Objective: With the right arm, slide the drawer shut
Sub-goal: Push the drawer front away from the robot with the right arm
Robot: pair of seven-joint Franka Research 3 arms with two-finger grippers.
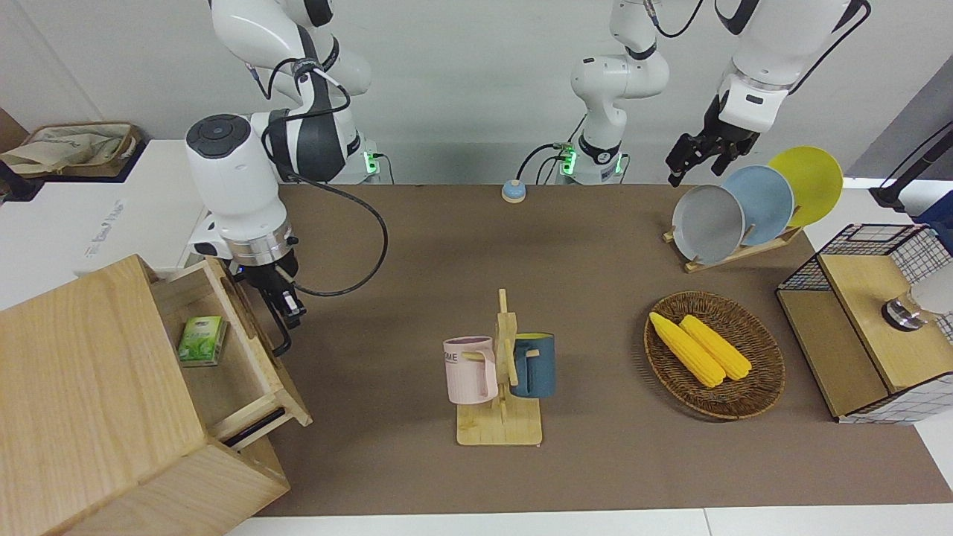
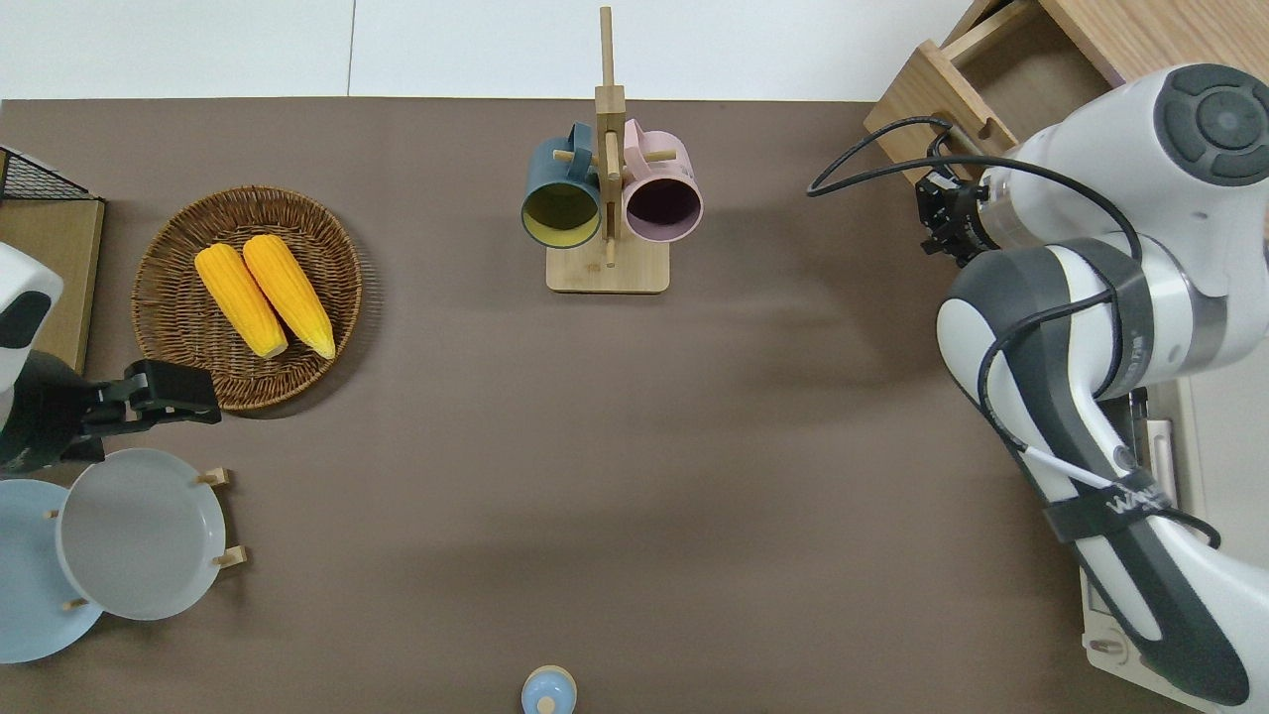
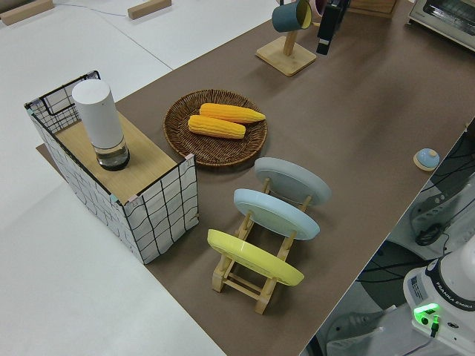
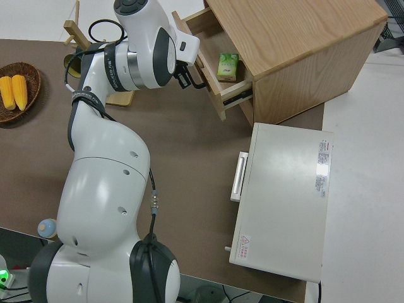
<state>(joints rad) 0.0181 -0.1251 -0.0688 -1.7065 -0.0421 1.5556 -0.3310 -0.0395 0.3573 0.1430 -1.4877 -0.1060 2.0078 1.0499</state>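
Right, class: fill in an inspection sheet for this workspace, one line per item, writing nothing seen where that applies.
Surface: brown mat over a white table.
Job's things: drawer partly open, a green packet inside.
Clutter: mug rack, corn basket, plate rack, wire-grid box, toaster oven.
Grippers: right gripper at the drawer's black handle; left arm parked.
Cables: black cable loops from the right wrist.
Surroundings: a bag on the side counter.

Bright, even light from overhead throughout. Soft, faint shadows fall on the brown surface (image 1: 595, 246). Everything looks sharp, without glare.
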